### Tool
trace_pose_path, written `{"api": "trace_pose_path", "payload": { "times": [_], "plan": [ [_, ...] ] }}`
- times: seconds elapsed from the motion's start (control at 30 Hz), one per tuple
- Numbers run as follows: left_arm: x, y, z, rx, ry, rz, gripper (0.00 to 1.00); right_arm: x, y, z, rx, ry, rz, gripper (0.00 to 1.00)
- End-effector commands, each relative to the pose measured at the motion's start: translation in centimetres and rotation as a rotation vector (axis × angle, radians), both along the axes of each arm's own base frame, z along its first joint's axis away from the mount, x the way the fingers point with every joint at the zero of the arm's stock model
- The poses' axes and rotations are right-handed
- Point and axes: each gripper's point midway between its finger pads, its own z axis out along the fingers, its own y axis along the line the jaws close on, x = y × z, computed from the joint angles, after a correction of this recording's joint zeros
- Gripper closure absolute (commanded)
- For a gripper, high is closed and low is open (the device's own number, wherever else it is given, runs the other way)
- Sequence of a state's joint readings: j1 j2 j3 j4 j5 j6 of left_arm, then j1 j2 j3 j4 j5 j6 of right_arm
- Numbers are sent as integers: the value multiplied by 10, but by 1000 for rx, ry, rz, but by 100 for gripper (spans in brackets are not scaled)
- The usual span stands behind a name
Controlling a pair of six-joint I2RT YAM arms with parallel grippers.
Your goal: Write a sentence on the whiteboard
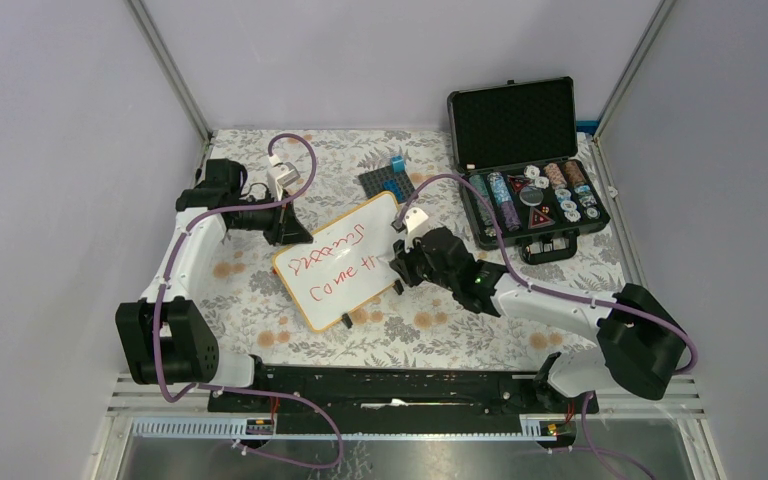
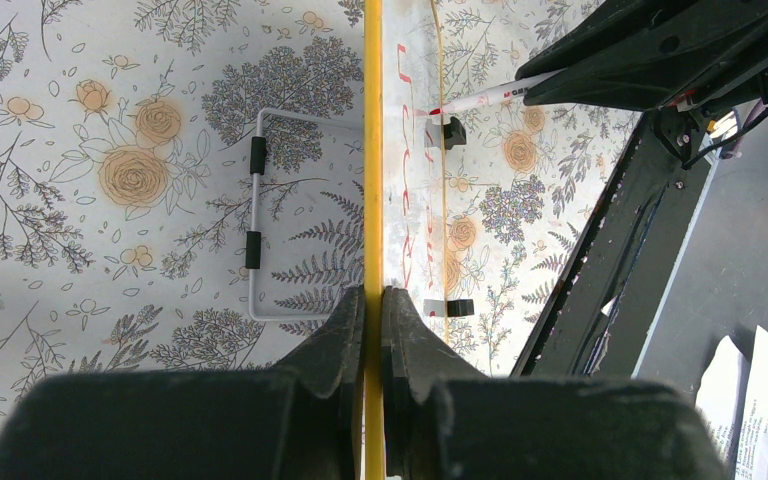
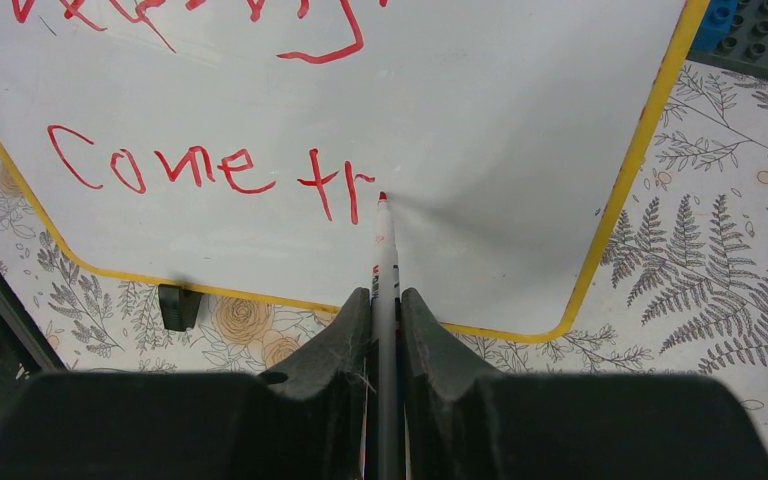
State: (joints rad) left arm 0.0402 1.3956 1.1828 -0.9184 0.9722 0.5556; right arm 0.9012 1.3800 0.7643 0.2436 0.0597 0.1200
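The whiteboard (image 1: 365, 288) with its yellow frame lies tilted at the table's middle. My left gripper (image 1: 295, 232) is shut on its far-left edge; in the left wrist view the jaws (image 2: 373, 300) pinch the yellow frame (image 2: 372, 150) edge-on. The sentence (image 1: 338, 262) is in red: a scribbled top line and below it "Come tr" (image 3: 210, 170). My right gripper (image 1: 403, 262) is shut on a white marker (image 3: 384, 250). Its red tip rests on the board just right of the "r". The marker (image 2: 490, 95) also shows in the left wrist view.
An open black case (image 1: 530, 190) of poker chips stands at the back right. A dark grey studded baseplate (image 1: 385, 183) with a blue brick (image 1: 397, 163) lies behind the board. A black clip foot (image 3: 178, 305) sits under the board's near edge, a wire stand (image 2: 256, 215) behind it.
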Motion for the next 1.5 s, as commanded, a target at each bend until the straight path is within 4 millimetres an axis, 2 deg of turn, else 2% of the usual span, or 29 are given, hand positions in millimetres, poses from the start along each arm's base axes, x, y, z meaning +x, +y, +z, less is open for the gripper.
{"api": "trace_pose_path", "payload": {
  "times": [0.0, 0.5, 1.13, 1.47],
  "plan": [
    [-3, -3, -4, 16, -11, -29, 100, 13, 9, 23, 40, -54, -5, 100],
    [-2, -3, -5, 23, -11, -26, 100, 20, 0, 19, 27, -51, -58, 100],
    [-3, -3, -6, 23, -8, -26, 100, 4, -7, -6, 17, 14, -35, 100],
    [-3, -2, -7, 24, -8, -26, 100, 5, -9, -3, 19, 7, -44, 100]
  ]
}}
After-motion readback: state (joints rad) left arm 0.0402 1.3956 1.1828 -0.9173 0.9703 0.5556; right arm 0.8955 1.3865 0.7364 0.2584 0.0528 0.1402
